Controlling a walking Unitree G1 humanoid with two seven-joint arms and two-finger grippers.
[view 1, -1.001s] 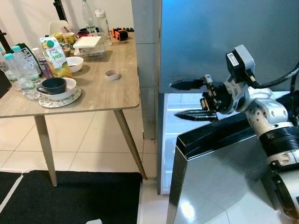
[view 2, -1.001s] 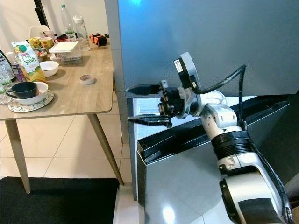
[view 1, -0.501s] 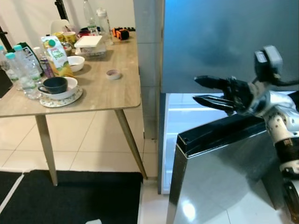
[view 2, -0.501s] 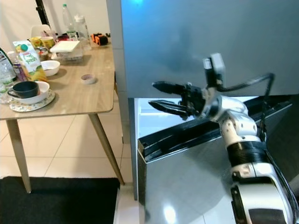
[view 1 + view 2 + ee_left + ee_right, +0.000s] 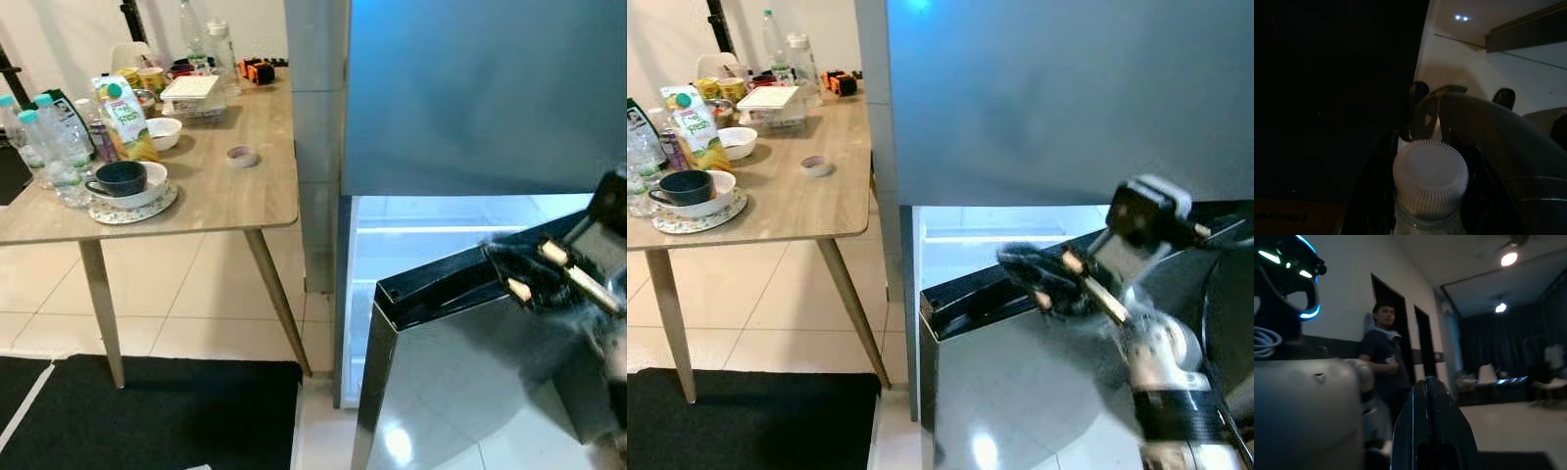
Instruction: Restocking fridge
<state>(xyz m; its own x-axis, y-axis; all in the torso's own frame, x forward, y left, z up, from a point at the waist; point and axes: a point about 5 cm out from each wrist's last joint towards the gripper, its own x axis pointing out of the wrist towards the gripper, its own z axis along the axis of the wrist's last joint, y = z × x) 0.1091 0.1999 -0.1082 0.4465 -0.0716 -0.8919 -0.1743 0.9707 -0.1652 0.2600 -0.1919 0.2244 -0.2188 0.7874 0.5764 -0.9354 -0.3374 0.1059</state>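
so the right gripper (image 5: 1038,279), fingers together now, is pulling back from the lit shelves over the open fridge door (image 5: 1019,382), while the left gripper (image 5: 1431,142) is clamping the bottle (image 5: 1430,181), so loading's probably next.

Brushed, softly gleaming steel on the fridge door (image 5: 460,387), glossy black plastic along its top edge; matt pale wood grain across the tabletop (image 5: 225,186); shiny cream floor tiles (image 5: 186,304) beside a matt black mat (image 5: 147,411); clear plastic water bottles (image 5: 44,147); ribbed white plastic on the bottle cap (image 5: 1430,177) between matt black left pincer (image 5: 1430,196) fingers
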